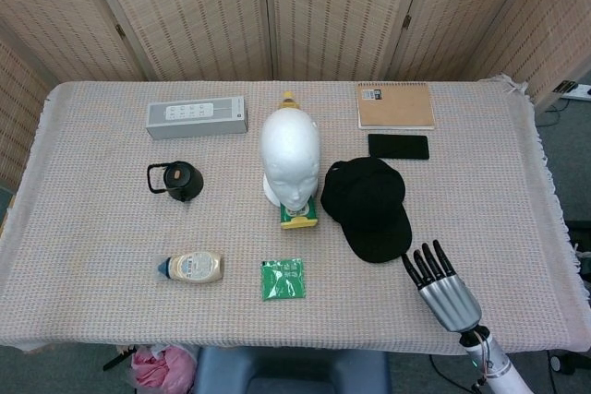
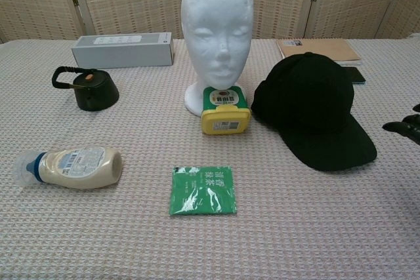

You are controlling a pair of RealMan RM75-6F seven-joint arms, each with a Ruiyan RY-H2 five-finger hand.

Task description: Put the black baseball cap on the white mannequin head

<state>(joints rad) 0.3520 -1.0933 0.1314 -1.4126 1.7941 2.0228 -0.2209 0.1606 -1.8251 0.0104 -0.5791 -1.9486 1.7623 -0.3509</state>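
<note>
The table (image 1: 83, 256) carries a woven cloth and every listed item. One white mannequin head (image 1: 290, 156) stands upright near the centre, face toward the robot. One black baseball cap (image 1: 367, 207) lies flat on the cloth just beside the head, on its right-arm side, brim pointing toward the near edge; nothing holds it.

The right hand (image 1: 441, 287) is over the near right part of the table, near the cap's brim but apart from it. Its fingers (image 1: 426, 267) are extended and spread, pointing toward the cap. The hand holds nothing and touches no item. In the chest view only dark fingertips (image 2: 405, 126) show at the right edge, apart from the cap (image 2: 308, 107). The left hand appears in neither view.

Item count, larger to smaller:
- One grey rectangular box (image 1: 197, 117), far left.
- One brown spiral notebook (image 1: 395, 104), far right.
- One black phone (image 1: 398, 146), between the notebook and the cap.
- One dark teapot with a loop handle (image 1: 177, 180), left of the head.
- One pale squeeze bottle (image 1: 194, 267), lying on its side, near left.
- One yellow-lidded green container (image 2: 225, 110), touching the base of the head (image 2: 217, 31) at the front.
- One green sachet (image 1: 283, 279), flat, near the front edge.
</note>
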